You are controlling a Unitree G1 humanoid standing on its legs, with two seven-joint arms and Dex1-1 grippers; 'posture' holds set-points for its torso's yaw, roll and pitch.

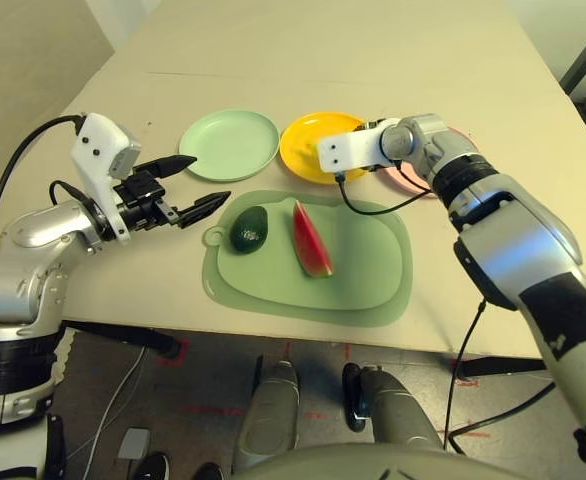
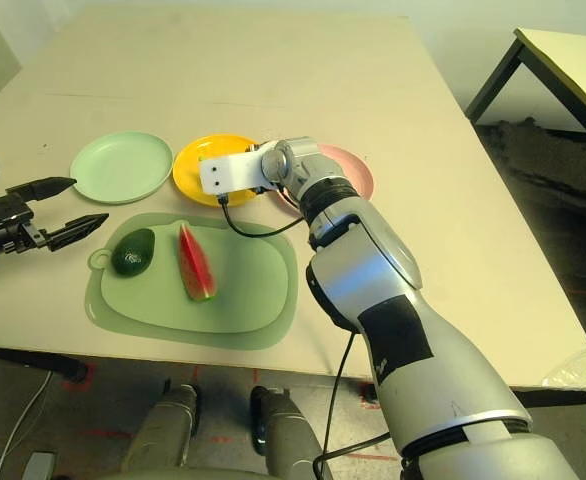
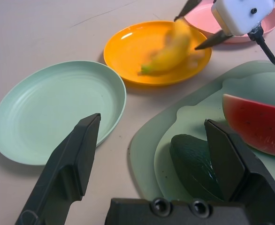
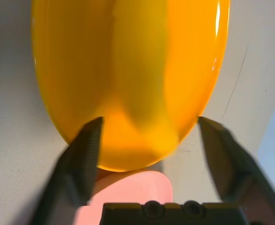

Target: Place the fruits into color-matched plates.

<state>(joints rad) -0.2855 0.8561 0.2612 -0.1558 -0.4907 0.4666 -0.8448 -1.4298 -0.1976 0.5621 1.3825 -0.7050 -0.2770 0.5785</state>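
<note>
The avocado (image 3: 196,166) sits just beyond the spread-open left gripper (image 1: 188,187), while the right gripper (image 3: 201,26), fingers apart, hangs above the banana (image 3: 168,51) on the yellow plate (image 3: 128,51); withdrawing carelessly could knock it off.

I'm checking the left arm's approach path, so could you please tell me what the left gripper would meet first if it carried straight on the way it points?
Probably the yellow plate with the banana, or the right gripper above it: the left gripper, fingers open, points that way.
</note>
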